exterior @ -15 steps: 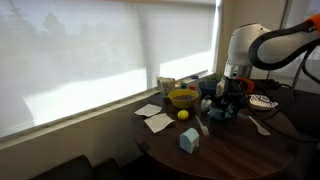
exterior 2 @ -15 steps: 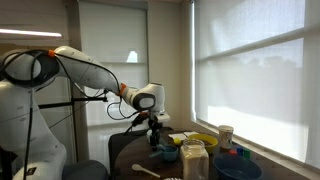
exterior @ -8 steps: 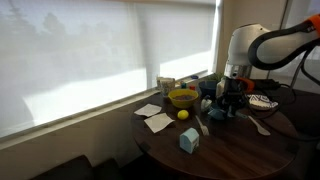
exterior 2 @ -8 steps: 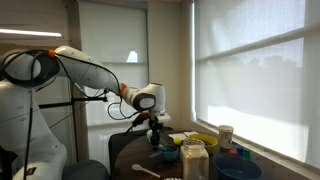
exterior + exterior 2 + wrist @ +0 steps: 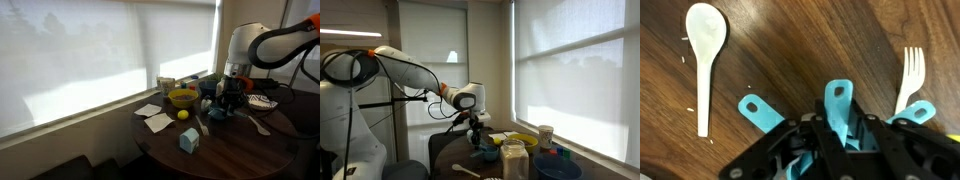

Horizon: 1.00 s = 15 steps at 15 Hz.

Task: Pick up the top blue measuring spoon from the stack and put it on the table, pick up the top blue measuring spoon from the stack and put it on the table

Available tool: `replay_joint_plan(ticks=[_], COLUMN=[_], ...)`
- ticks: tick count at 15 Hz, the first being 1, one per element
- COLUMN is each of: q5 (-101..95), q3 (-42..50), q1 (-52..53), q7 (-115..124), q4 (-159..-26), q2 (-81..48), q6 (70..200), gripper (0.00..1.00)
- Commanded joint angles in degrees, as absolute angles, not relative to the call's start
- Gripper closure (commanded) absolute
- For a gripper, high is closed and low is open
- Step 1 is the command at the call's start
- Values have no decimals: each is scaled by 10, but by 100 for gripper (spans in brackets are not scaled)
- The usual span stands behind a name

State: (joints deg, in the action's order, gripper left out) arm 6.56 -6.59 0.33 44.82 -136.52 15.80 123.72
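The hand [image 5: 839, 130] seems closed on a blue measuring spoon [image 5: 837, 98] over the table [image 5: 800, 45].

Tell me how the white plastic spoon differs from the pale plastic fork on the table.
The white plastic spoon ends in a smooth oval bowl; the pale plastic fork ends in tines. The spoon shows whole in the wrist view; the fork's lower handle is hidden behind a teal-blue measuring spoon. Both lie flat on the dark wooden table.

Teal-blue measuring spoons [image 5: 838, 105]; white spoon [image 5: 704, 45]; cream fork [image 5: 911, 72]; dark brown wood-grained tabletop [image 5: 800, 40]; yellow bowl [image 5: 182, 98]; black end effector [image 5: 838, 132].
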Motion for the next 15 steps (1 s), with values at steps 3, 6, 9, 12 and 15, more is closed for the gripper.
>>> replay_joint_plan(ticks=[3, 6, 9, 12, 15], q5=[50, 53, 67, 104, 147], q3=[-77, -84, -94, -98, -101], q1=[1, 6, 13, 33, 63], q7=[482, 484, 494, 485, 456], q4=[-1361, -1358, -1355, -1346, -1335], q2=[182, 209, 238, 260, 267], q6=[1239, 1226, 1211, 1178, 1139], gripper=[94, 94, 94, 94, 94])
